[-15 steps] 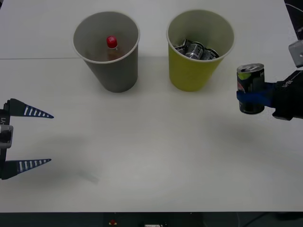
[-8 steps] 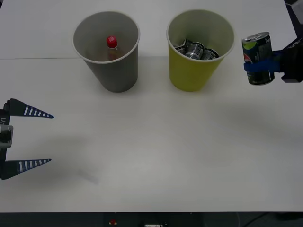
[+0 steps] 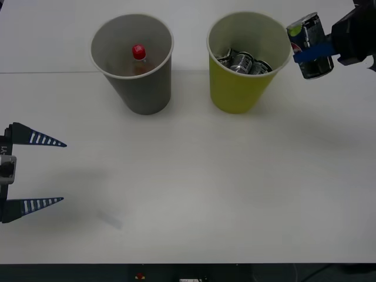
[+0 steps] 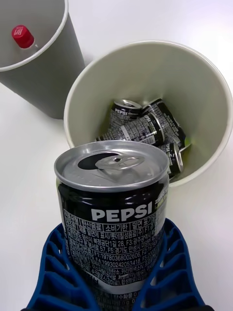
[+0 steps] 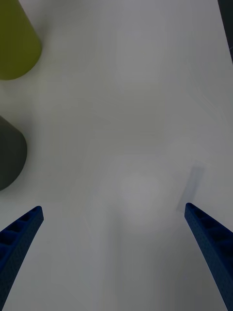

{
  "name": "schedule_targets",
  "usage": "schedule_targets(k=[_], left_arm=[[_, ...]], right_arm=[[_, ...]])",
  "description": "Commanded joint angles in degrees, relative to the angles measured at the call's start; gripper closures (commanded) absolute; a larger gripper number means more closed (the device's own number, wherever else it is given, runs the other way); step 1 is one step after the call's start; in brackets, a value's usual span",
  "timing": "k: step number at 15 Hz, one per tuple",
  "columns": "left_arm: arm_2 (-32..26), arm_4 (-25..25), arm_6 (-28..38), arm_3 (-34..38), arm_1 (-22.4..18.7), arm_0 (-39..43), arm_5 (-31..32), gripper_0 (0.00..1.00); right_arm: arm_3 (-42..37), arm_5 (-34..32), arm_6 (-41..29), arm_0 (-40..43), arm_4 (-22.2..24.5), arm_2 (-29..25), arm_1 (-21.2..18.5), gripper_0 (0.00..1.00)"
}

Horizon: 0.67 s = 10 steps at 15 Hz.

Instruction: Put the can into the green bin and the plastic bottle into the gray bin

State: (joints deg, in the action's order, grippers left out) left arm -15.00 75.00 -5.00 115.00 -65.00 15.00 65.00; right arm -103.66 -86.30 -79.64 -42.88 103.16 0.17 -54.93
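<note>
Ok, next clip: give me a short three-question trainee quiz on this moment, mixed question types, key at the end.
1. True or false: the right gripper holds the can directly over the gray bin.
2. Which item sits inside the gray bin? A) the plastic bottle B) a can C) nothing
3. Fill in: the left gripper waits raised at the table's left side with its jaws ____.

Key: 1. False; the can is beside the green bin's rim, on its right, tilted. 2. A. 3. open.

green bin (image 3: 241, 88) mouth open, cans inside | gray bin (image 3: 141, 88) beside | near table (image 3: 205, 194) bare
</note>
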Motion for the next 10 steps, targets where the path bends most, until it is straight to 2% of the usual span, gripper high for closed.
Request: schedule_targets(k=[1,3,6,10], left_arm=[[0.0,0.0,0.0,0.0,0.0,0.0,0.0,0.0],[0.0,0.0,0.0,0.0,0.0,0.0,0.0,0.0],[0.0,0.0,0.0,0.0,0.0,0.0,0.0,0.0],[0.0,0.0,0.0,0.0,0.0,0.0,0.0,0.0]], right_arm=[[6.28,-0.18,0.01,-6.51,0.99,5.19,1.05,1.0],[11.2,-0.1,0.01,-10.65,2.39,7.74,3.25,1.0],[15.51,-0.1,0.01,-14.86,7.49,10.29,6.76,1.0],[22.62,-0.1,1.24,-19.79,12.41,11.87,11.95,1.0]])
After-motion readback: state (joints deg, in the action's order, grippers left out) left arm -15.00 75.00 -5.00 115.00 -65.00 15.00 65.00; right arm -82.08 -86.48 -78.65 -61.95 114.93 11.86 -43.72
